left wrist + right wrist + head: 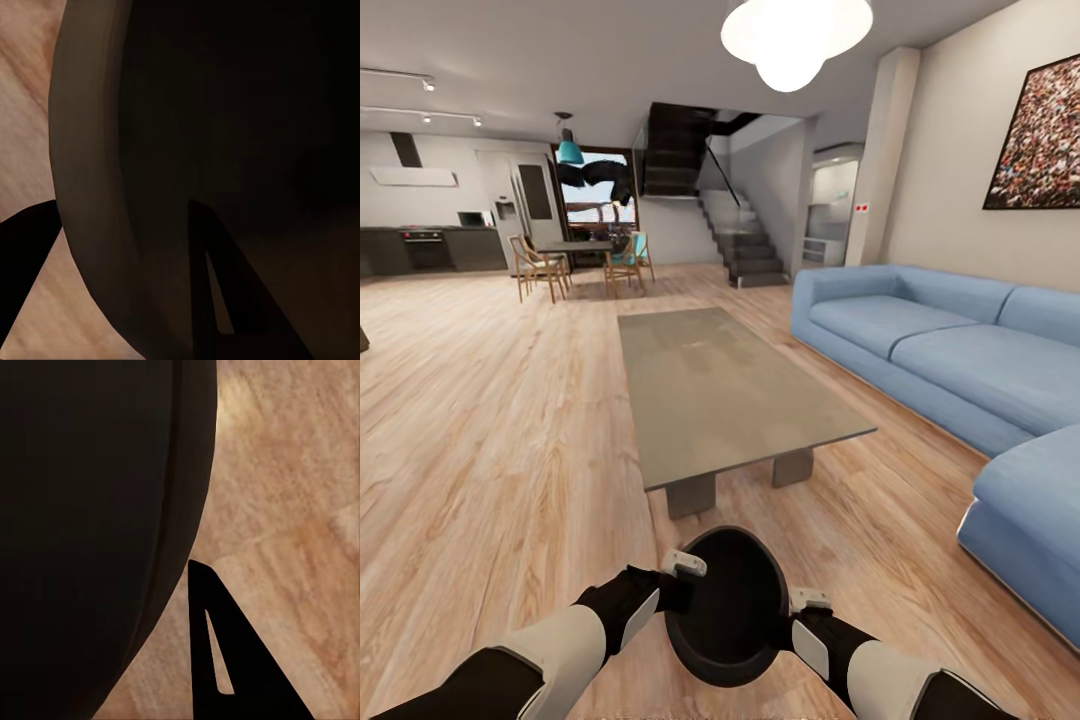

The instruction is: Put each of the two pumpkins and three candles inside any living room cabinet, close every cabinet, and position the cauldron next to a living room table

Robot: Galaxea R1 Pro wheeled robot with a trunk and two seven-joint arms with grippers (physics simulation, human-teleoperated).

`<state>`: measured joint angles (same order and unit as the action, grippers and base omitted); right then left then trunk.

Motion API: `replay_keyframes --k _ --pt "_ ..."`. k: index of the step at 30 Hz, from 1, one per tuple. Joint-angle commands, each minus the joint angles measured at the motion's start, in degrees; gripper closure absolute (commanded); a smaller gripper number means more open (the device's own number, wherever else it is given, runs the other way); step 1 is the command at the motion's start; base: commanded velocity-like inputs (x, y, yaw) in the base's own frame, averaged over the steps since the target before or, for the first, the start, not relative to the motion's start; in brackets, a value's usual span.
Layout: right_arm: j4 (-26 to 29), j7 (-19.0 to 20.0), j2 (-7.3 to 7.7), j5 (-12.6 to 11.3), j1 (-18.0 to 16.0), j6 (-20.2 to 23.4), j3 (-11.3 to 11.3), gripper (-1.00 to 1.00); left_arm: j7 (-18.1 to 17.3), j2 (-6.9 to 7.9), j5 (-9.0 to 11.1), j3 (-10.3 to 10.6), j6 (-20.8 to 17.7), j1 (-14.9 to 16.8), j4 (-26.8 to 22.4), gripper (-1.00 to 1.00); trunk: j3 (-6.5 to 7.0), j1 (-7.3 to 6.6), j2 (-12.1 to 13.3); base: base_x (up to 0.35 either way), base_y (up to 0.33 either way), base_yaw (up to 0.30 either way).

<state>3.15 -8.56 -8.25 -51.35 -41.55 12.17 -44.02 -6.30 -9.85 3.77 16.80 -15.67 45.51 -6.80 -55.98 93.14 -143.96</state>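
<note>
- Cauldron [725,610] sits between my left claw [678,578] and right claw [800,612], one at each side of its rim.
- Tabletop [725,390] just ahead of cauldron.
- Sofa [960,370] right of tabletop.
- Dining chairs [540,268] far behind, left.

Head camera looks forward and down across the living room; both wrist cameras sit very close against the cauldron [726,610], above wooden floor [292,495].
</note>
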Motion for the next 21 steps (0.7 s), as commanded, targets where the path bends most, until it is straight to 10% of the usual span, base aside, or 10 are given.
replay_keyframes --k 1,21 --pt "1.34 -0.23 -0.01 -0.86 -0.03 0.31 -0.14 1.0 -0.13 0.01 1.0 0.6 -0.32 0.02 -0.14 1.0 -0.14 -0.02 -0.03 0.033 0.0 0.002" --pt "1.35 -0.23 -0.01 -0.86 -0.03 0.31 -0.1 1.0 -0.17 0.01 1.0 0.6 -0.32 0.02 -0.14 1.0 -1.48 -0.02 -0.03 0.047 0.0 0.0"
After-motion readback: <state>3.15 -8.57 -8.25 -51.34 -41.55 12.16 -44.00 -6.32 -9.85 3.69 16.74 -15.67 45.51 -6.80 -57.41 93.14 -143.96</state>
